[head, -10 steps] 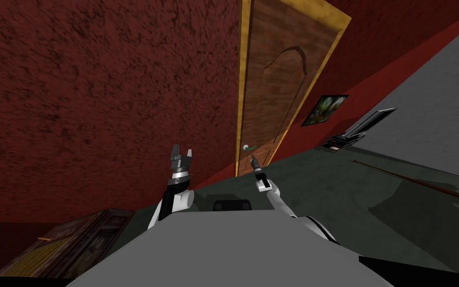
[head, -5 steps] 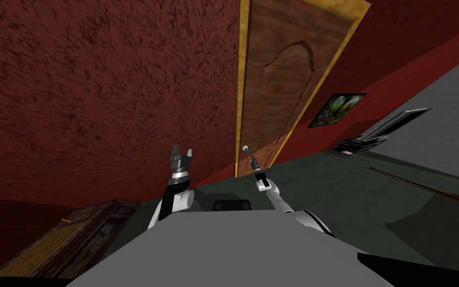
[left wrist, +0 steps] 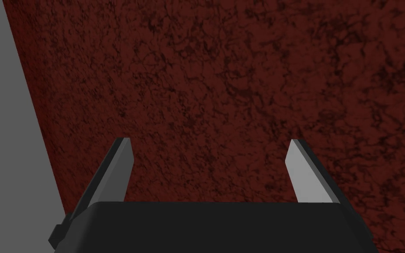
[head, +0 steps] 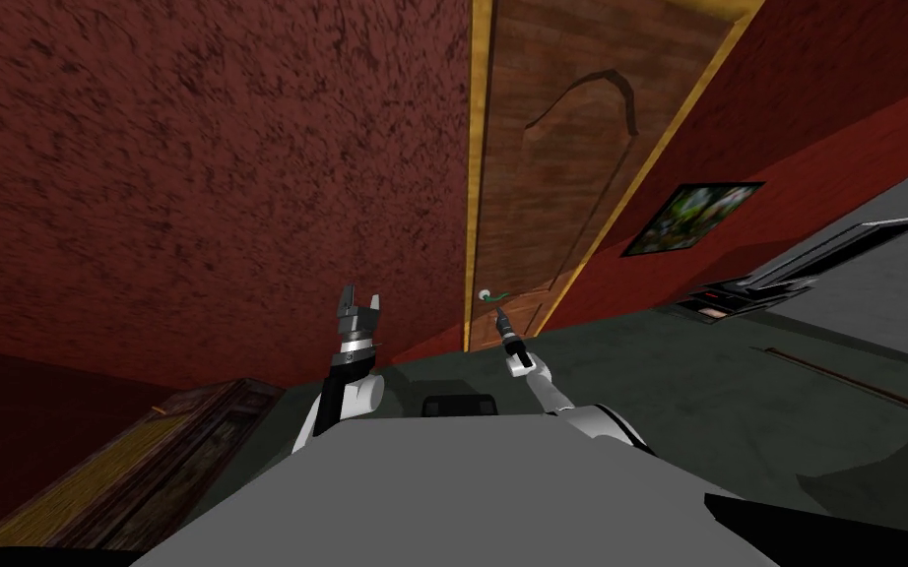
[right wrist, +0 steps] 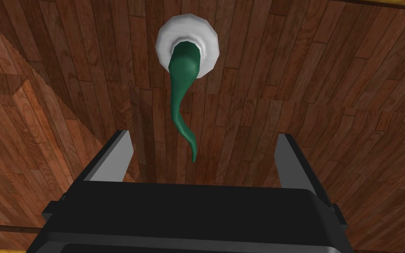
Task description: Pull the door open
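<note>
A brown wooden door (head: 551,167) in a yellow frame stands shut in the dark red wall ahead. Its green curved lever handle (head: 496,293) sits on a white round rose (right wrist: 187,43). My right gripper (head: 501,317) is just short of the handle, open. In the right wrist view the green lever (right wrist: 182,103) tapers down between my two fingers (right wrist: 118,156), with a gap on each side and its tip ahead of the gripper (right wrist: 204,151). My left gripper (head: 359,301) is raised to the left, open, facing the red wall.
A framed picture (head: 693,217) hangs on the red wall right of the door. A dark wall unit (head: 787,271) is further right. A wooden cabinet (head: 137,468) lies at the lower left. The floor (head: 718,394) is dark grey-green.
I have moved closer to the door and turned a little; the door looks larger, and the picture and wall unit have slid right in the head view. Both grippers hold the same pose.
</note>
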